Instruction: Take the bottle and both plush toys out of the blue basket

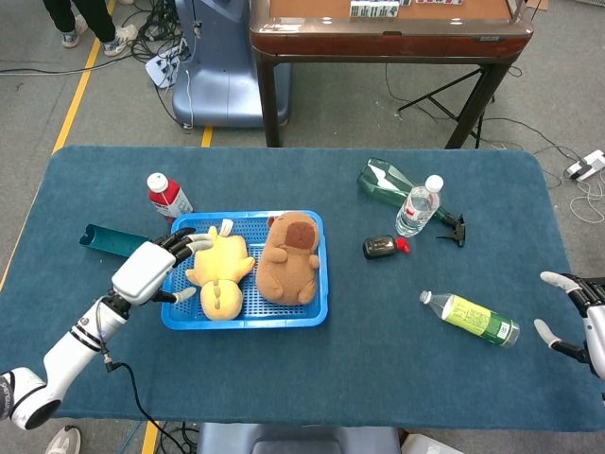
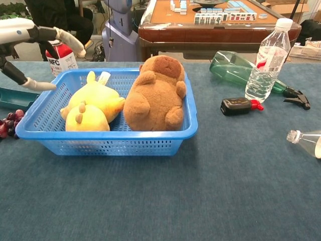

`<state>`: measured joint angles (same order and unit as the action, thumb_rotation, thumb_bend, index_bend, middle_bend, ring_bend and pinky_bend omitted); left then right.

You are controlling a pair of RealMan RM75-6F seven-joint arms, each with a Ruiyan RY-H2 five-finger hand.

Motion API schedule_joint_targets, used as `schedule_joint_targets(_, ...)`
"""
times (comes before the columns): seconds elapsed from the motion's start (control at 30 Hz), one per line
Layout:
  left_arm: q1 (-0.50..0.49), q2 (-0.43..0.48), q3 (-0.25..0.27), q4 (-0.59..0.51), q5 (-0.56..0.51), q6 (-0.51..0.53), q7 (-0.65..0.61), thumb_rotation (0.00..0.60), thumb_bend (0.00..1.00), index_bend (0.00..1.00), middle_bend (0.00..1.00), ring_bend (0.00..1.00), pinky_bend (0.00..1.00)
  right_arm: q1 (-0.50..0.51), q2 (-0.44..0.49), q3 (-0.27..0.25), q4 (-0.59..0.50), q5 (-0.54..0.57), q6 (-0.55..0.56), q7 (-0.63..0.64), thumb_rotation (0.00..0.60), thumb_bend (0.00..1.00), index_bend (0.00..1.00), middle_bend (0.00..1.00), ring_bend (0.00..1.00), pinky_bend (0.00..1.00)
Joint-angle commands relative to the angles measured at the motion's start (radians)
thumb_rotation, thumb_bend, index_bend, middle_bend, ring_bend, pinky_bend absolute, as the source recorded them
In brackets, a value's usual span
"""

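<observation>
The red bottle [image 1: 166, 196] already stands on the worktop [image 1: 378, 359] at upper left outside the basket [image 1: 246, 322], both toys, yellow [image 1: 219, 270] and brown [image 1: 288, 258], remain inside, and the left hand [image 1: 151, 272] hovers at its left rim, fingers apart and empty.

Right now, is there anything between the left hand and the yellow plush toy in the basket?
Nothing visible blocks it. The left hand is open over the left wall of the blue basket, and the yellow plush toy lies uncovered just to its right. The brown plush toy sits on the far side.
</observation>
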<state>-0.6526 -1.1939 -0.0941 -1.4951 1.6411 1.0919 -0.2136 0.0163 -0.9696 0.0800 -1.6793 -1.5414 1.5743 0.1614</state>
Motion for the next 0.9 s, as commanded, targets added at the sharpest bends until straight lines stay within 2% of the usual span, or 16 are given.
schedule_joint_targets(0.03,-0.024,0.007,0.025,0.019,0.028,-0.027,-0.005,0.6,0.26,0.24,0.18,0.1,0.23,-0.001,0.0,-0.001,0.0,0.0,0.0,0.0,0.6,0.21,0.27,0.29,0.27,0.39)
schedule_joint_targets(0.27,-0.079,-0.025,0.048,0.08,0.087,-0.054,-0.013,0.6,0.26,0.26,0.18,0.1,0.23,0.002,-0.003,-0.001,-0.001,-0.002,-0.002,-0.001,0.6,0.21,0.27,0.29,0.27,0.39)
schedule_joint_targets(0.57,-0.139,-0.085,0.073,0.179,0.111,-0.121,0.081,0.6,0.26,0.26,0.18,0.1,0.23,-0.001,-0.004,-0.003,0.0,0.005,-0.004,-0.002,0.6,0.21,0.27,0.29,0.27,0.39)
schedule_joint_targets(0.9,-0.172,-0.107,0.106,0.192,0.108,-0.155,0.062,0.6,0.26,0.23,0.16,0.1,0.21,0.001,-0.005,-0.001,-0.006,0.011,-0.007,-0.01,0.6,0.21,0.27,0.29,0.27,0.39)
